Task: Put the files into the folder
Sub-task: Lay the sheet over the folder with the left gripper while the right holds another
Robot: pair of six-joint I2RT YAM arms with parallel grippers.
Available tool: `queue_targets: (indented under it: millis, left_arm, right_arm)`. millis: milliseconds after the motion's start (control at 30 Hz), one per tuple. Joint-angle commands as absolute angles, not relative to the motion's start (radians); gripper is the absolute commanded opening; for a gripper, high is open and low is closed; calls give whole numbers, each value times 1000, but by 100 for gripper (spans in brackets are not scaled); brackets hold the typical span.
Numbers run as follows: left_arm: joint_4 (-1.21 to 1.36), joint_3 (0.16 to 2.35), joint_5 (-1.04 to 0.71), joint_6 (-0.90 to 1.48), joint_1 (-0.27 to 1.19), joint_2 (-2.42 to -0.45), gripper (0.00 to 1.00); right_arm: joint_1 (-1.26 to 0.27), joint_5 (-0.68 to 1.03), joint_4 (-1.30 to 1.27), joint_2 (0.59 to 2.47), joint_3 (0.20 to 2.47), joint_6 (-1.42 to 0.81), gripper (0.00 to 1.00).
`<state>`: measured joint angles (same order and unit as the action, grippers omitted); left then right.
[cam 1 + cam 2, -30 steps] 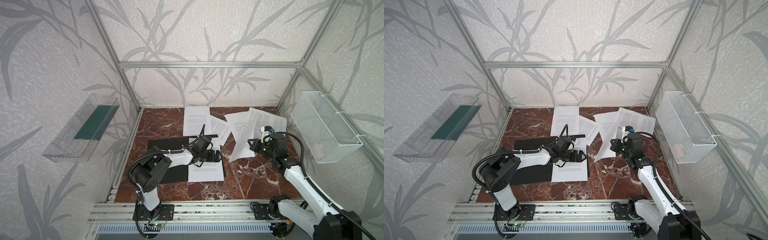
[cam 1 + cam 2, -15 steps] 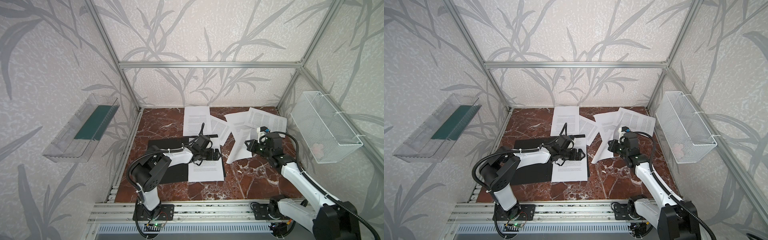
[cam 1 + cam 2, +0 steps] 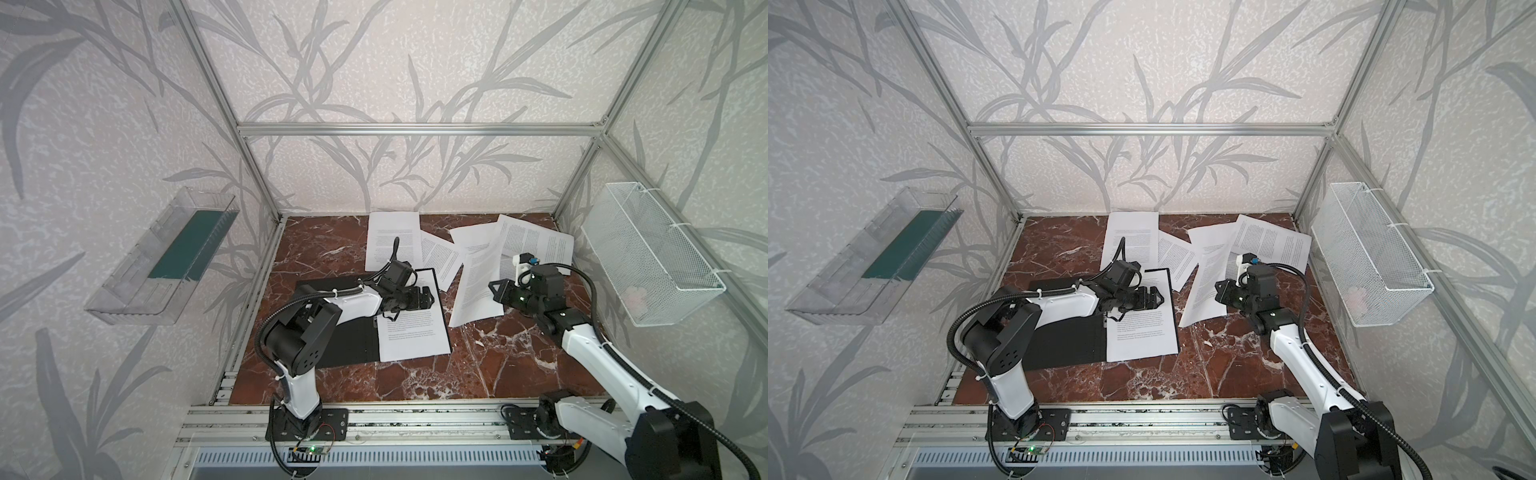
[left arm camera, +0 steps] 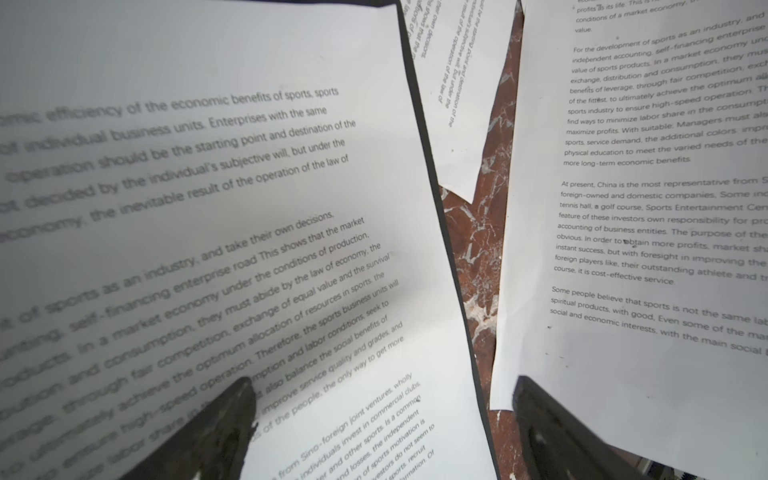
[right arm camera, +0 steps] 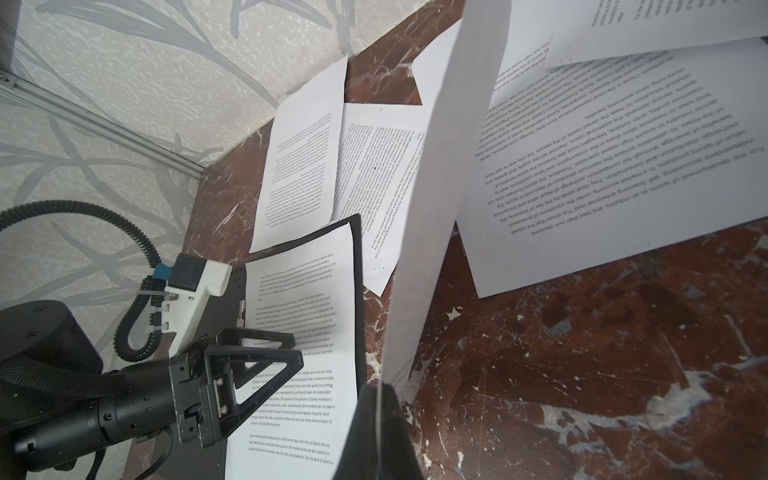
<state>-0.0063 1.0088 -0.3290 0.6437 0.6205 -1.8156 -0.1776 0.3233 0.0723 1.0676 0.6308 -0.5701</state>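
On the left we see the folder (image 3: 340, 336) lying open and flat on the table (image 3: 415, 382), black side up. Our left gripper (image 3: 429, 297) hangs just above the folder's right half. Its jaws are wide apart and there is nothing in them. Under it, one sheet (image 3: 415, 336) lies flat in the folder.

A bit more to the right is the lifted sheet (image 3: 473, 286). Our right gripper (image 3: 496, 288) is pinched tight on its side edge and holds it up at a tilt. We cannot tell if its low corner touches the table.

At the back, more loose sheets (image 3: 536, 243) lie flat, some on top of each other.

We think these files are very light, thin and floppy. A sheet bends and sags when it is held by one edge, and it can crease or tear if we pull hard. A flat sheet likely slides on the smooth stone and is hard to pick up from above. So we think it is best to take a sheet by a free edge or corner, where it sticks out over another sheet.
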Motion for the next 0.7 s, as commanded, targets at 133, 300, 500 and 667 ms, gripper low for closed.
queue_targets:
  millis: [133,300,500,667]
  left_arm:
    - [-37,1062,-383,627,622,-1835,97]
    - [-60,1058,-358,626,623,-1782,97]
    - [-53,977,-334,639,656,-1719,97]
    - [-14,914,-331,664,688,-1697,97]
  right_arm:
    - [-183,341,66,1071,654,-552,0]
    - [-183,342,66,1072,656,-551,0]
    - [-183,342,71,1069,658,-549,0]
    - [-183,345,68,1072,657,-549,0]
